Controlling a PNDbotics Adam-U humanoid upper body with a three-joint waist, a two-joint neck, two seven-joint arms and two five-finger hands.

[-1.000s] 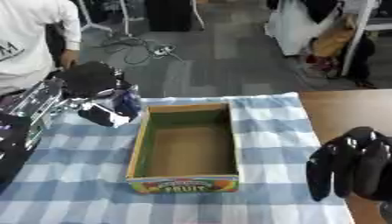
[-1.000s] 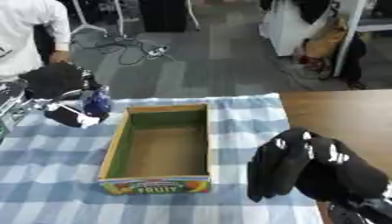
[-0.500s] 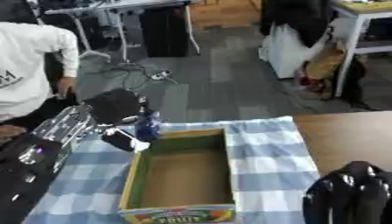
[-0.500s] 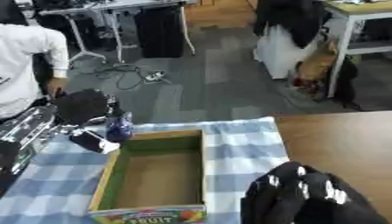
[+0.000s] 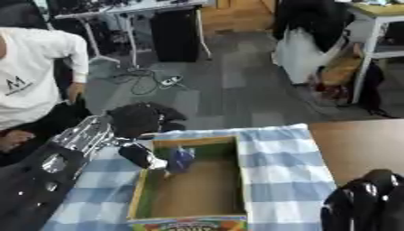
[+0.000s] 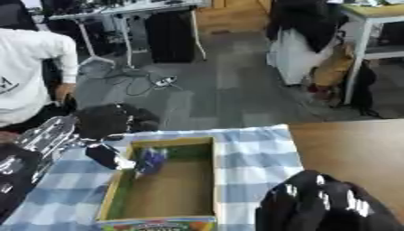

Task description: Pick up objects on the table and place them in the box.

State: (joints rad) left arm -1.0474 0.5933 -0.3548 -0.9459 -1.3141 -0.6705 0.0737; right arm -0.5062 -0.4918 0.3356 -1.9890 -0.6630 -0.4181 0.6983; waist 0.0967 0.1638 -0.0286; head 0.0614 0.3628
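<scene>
Left hand over the box, blue thing at its fingertips

Left hand [image 5: 140, 131] open, releasing a small blue object [image 5: 181, 159], just inside the far-left corner of the cardboard box [image 5: 243, 180] on the checked cloth [image 5: 276, 167]. Right hand [image 6: 323, 207] idle at the lower right, can't tell how open.

Bluish object [image 5: 181, 159], seemingly a bottle, inside open cardboard box [image 5: 241, 180].

A lab or workshop: grey carpet floor [image 5: 229, 85], equipment stands [image 5: 118, 27], trailing cables [image 5: 150, 81], workbenches [image 5: 378, 27].
</scene>
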